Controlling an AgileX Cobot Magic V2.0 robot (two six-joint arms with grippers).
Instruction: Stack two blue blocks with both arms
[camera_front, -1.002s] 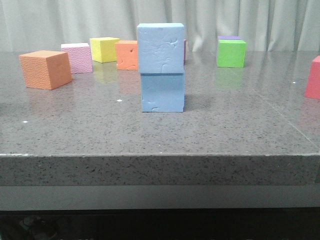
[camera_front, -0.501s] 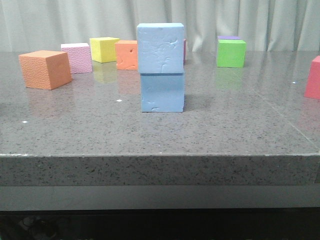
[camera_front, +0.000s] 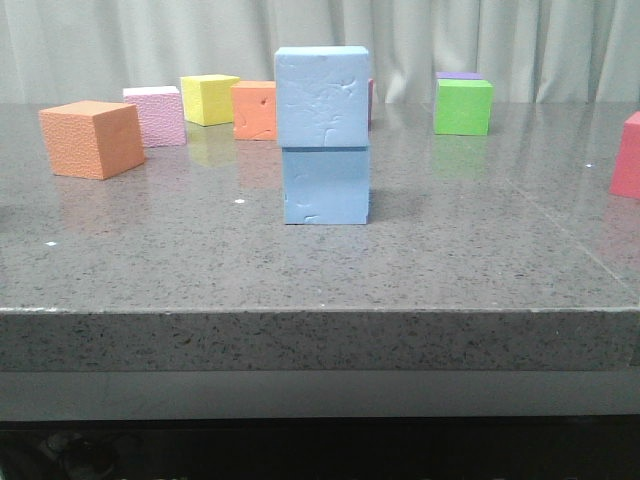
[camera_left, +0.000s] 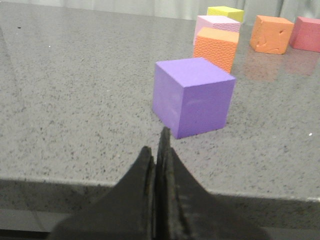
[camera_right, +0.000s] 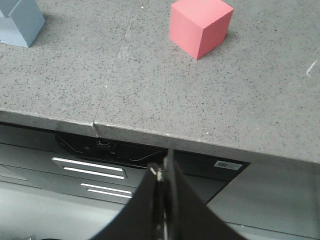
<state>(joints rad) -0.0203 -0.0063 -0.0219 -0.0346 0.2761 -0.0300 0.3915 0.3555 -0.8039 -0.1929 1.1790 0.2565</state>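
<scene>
The two blue blocks (camera_front: 324, 135) stand stacked mid-surface, the upper one square on the lower, so the stacking looks done. Both arms sit drawn away at the near edge, probably to leave it undisturbed: the left gripper (camera_left: 159, 150) has its jaws pressed together, holding nothing, a purple cube (camera_left: 192, 95) just beyond at twelve o'clock; the right gripper (camera_right: 162, 172) likewise, closed and empty. Around the surface (camera_front: 200, 260): two orange cubes, one pink-lilac, one yellow, one green, two red.

Left tool (camera_left: 159, 150): jaws pressed together, nothing between them, tips low over the counter's (camera_left: 75, 100) near edge. Right tool (camera_right: 164, 172): jaws likewise closed and empty, hanging off the counter's front edge. Neither arm shows in front view.
</scene>
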